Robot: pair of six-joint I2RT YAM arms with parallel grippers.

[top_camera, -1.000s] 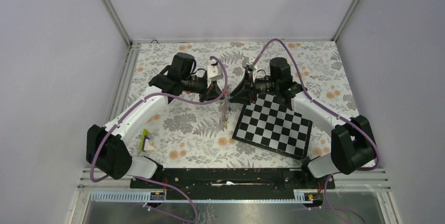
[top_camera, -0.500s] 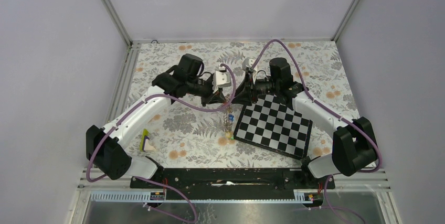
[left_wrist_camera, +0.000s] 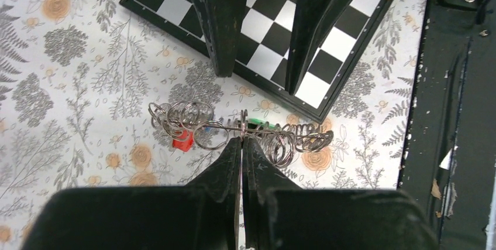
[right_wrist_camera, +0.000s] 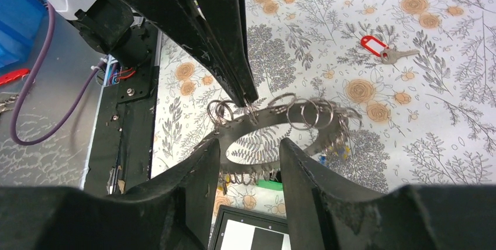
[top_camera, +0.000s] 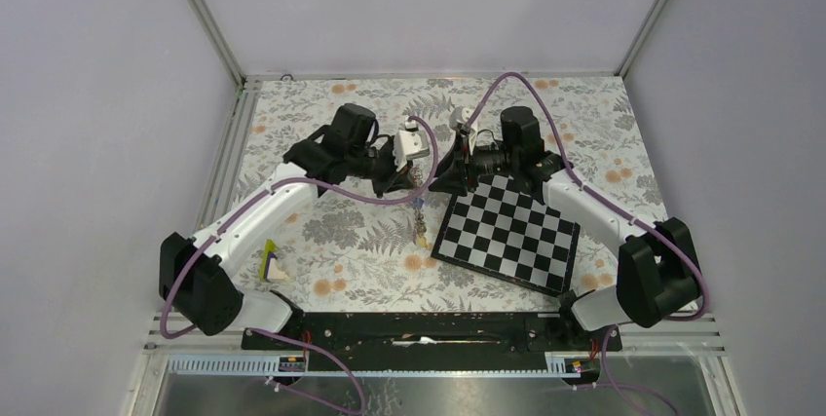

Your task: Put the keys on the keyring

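Where the left pincer (left_wrist_camera: 241, 141) is squeezed shut on the keyring (right_wrist_camera: 275, 122), the big ring hangs over the flowery tabletop (top_camera: 331, 231), close to the left edge of the checkered board (top_camera: 506, 231). Little rings with keys (left_wrist_camera: 183, 140) dangle from it. On the right, the right pincer (right_wrist_camera: 250, 147) is apart and holds nothing, its fingers close to the ring.

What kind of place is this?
Probably a robot test booth: plain walls box in a flowery table, a left arm and right arm are bolted at its edge, and a checkered board lies on it.
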